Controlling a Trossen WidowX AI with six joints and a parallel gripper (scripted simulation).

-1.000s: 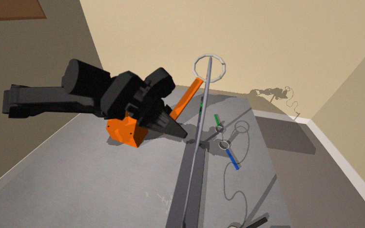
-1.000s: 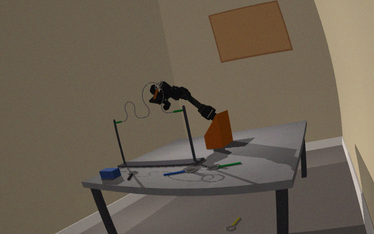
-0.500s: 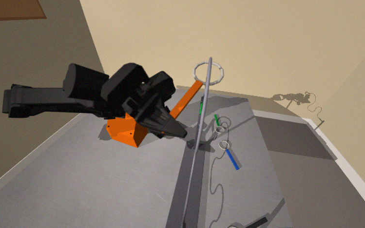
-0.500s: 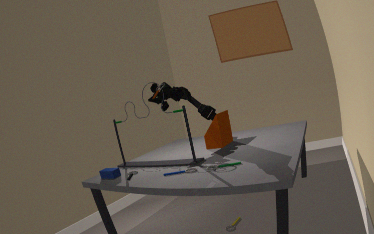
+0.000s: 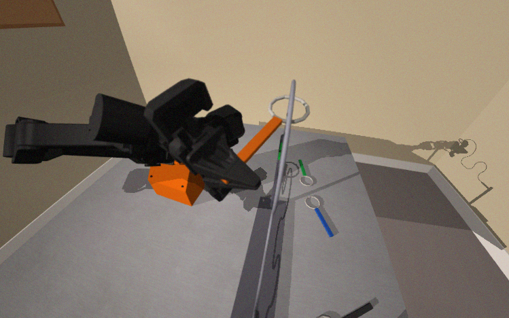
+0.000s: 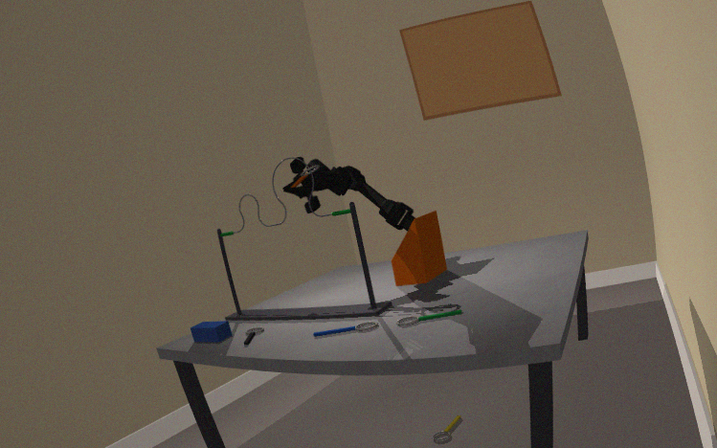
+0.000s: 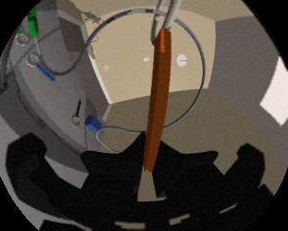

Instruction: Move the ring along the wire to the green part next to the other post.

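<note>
My gripper (image 5: 244, 172) (image 6: 292, 188) (image 7: 145, 134) is shut on the orange handle (image 5: 259, 140) (image 6: 301, 179) (image 7: 160, 84) near its lower end. The ring (image 5: 307, 113) (image 6: 311, 168) is at the handle's far end, tilted, and only partly visible in the wrist view. The thin grey wire (image 6: 273, 184) (image 7: 204, 74) appears to run through it, at the upper right of the big loop in the exterior view. The gap between ring and wire is too small to judge. Green parts (image 6: 342, 212) (image 6: 227, 234) sit beside the near-arm post (image 6: 363, 256) and the far post (image 6: 229, 273).
The dark base bar (image 6: 304, 314) joins the posts. Loose rings with a blue handle (image 5: 323, 222) (image 6: 335, 331), green handle (image 5: 302, 167) (image 6: 439, 315) and black handle (image 6: 249, 338) lie on the table, with a blue box (image 6: 211, 331). A yellow-handled ring (image 6: 453, 424) lies on the floor.
</note>
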